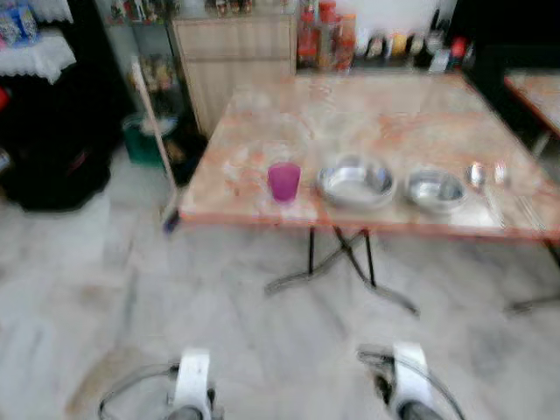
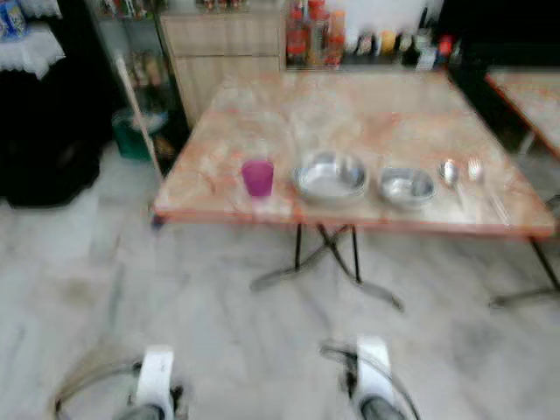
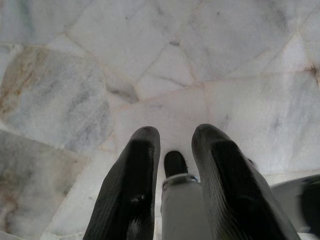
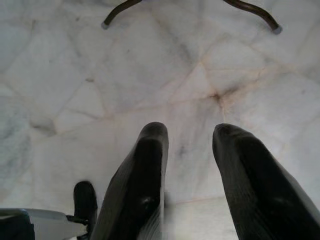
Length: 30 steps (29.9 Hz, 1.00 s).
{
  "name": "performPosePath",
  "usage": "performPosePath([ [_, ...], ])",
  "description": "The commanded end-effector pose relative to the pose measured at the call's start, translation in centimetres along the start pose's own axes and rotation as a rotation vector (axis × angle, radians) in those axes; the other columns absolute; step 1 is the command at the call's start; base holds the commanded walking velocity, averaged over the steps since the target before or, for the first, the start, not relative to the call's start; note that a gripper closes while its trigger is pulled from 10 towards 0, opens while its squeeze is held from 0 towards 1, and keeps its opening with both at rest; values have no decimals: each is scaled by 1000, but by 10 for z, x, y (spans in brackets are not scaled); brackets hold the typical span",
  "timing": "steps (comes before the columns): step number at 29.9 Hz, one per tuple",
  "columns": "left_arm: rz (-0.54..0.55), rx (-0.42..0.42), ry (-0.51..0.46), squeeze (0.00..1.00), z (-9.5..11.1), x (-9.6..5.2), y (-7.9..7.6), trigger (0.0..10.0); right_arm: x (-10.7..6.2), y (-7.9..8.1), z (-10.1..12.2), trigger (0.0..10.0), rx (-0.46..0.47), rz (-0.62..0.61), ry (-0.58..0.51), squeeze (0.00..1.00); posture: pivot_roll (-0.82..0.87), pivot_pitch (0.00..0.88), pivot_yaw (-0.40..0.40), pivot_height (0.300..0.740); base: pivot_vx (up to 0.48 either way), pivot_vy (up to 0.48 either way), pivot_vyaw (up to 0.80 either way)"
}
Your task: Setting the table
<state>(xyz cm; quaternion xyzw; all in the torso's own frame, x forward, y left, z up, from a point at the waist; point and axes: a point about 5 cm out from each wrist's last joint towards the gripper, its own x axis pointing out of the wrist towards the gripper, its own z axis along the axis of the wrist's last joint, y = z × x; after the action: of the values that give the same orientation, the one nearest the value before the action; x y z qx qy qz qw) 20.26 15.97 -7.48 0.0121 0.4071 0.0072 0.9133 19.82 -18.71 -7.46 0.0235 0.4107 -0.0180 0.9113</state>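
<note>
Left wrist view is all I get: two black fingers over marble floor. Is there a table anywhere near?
Observer: Yes, a marble-patterned table stands ahead of the robot, across a stretch of floor.
Operator: Anything on it?
Observer: Along its near edge, a pink cup, then a larger steel bowl and a smaller steel bowl to its right.
Operator: Any cutlery?
Observer: A spoon and what looks like a fork lie right of the smaller bowl; the picture is blurred.
Operator: And the other hand?
Observer: The right hand hangs open above the floor, holding nothing, like the left hand.
</note>
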Motion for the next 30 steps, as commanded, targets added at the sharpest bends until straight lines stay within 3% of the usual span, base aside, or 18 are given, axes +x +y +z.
performPosePath([
  [1,-10,3,-18,0,5,1,-3,10000,0,-5,4,10000,2,-14,-13,0,-154,0,13,740,0,-270,0],
  [11,-10,3,-35,0,8,1,-1,10000,1,-3,4,10000,6,-10,-14,0,-149,0,17,740,0,-158,0],
  [16,-19,-10,-87,0,20,3,-2,10000,1,-2,4,10000,7,-11,-12,0,-148,0,19,740,0,0,0],
  [27,-120,0,-352,0,77,4,-16,10000,1,-1,4,10000,3,-14,-9,0,-143,0,18,740,0,0,0],
  [30,-149,5,-467,0,100,1,-24,10000,1,-2,6,10000,6,-19,-23,0,-132,0,14,740,0,0,0],
])
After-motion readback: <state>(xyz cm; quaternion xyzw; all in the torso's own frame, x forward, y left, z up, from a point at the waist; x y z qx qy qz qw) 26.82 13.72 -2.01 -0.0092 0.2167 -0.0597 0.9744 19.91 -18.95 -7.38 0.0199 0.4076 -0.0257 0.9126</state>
